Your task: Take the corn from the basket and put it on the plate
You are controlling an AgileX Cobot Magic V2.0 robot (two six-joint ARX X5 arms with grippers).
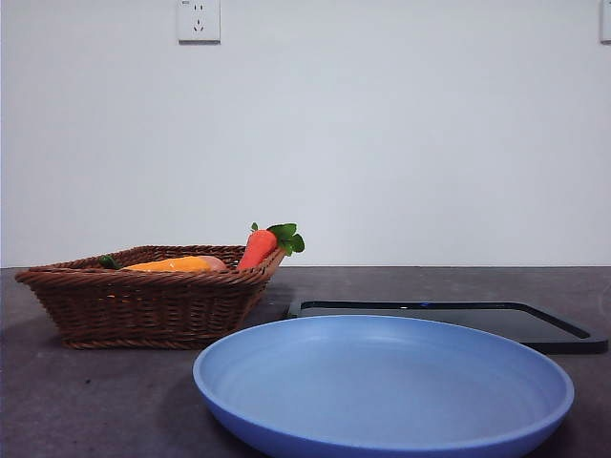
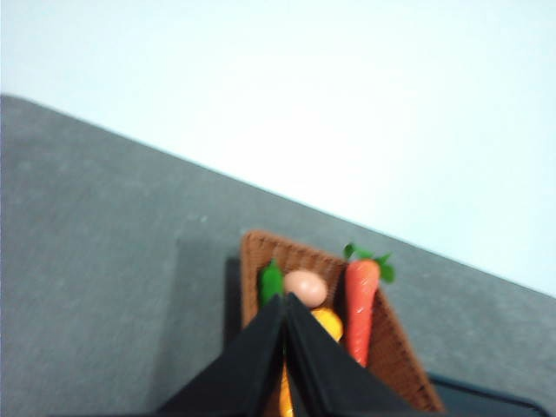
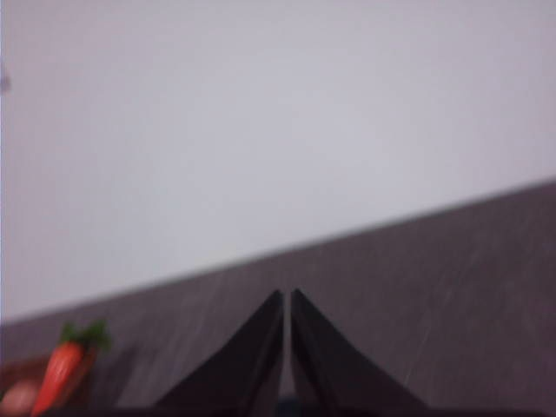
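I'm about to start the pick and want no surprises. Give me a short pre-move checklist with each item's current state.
1. Corn lies in the basket: ok.
2. Plate bare, ready to receive: ok.
3. Left pincer aimed over the basket: ok.
4. Left pincer open for a grasp: not ok, jaws shut.
5. Carrot and egg clear of the corn: cannot tell, they lie close.
6. Right pincer away from the basket, shut: ok.
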